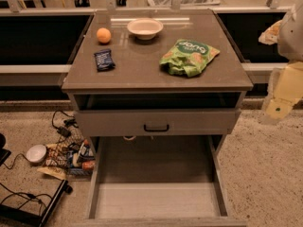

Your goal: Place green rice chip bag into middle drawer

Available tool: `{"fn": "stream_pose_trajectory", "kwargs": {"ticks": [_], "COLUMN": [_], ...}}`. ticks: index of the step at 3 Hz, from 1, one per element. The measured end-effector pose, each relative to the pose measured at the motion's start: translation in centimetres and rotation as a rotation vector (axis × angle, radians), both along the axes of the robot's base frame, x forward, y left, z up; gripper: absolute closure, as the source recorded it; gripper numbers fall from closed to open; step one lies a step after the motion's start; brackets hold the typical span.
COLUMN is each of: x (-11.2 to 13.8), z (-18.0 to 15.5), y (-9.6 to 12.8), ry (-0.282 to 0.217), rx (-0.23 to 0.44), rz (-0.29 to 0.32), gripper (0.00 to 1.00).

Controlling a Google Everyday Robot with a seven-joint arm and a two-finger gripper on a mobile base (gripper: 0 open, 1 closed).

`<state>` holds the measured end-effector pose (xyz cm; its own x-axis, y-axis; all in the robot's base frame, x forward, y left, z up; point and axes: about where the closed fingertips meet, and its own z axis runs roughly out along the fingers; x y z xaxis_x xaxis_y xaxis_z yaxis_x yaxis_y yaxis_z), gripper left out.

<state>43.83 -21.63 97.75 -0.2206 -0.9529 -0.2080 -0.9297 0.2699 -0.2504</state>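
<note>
The green rice chip bag (189,56) lies on the right side of the cabinet top (142,72), crumpled, with its round logo facing up. The middle drawer (156,200) is pulled far out below, toward me, and its pale floor is bare. My gripper (280,103) hangs at the right edge of the view, beside the cabinet's right corner. It is to the right of the bag, a little lower in the view, and holds nothing that I can see.
On the cabinet top are an orange ball (103,35), a white bowl (145,27) and a small dark blue packet (103,59). A closed drawer front with a black handle (156,126) sits above the open drawer. Cables and clutter (66,155) lie on the floor at left.
</note>
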Motion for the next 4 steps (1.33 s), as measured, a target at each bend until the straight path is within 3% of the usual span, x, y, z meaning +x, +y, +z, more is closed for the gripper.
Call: {"fn": "stream_pose_trajectory", "kwargs": {"ticks": [1,2,4], "x": [0.0,0.4,7.9], "z": [0.0,-0.2,-0.8], "y": [0.0,-0.3,-0.5], "ry": [0.000,-0.011,-0.074], "rx": [0.000,0.063,0.313], "rz": [0.000,-0.032,-0.196], "gripper": [0.00,0.00,0.00]}}
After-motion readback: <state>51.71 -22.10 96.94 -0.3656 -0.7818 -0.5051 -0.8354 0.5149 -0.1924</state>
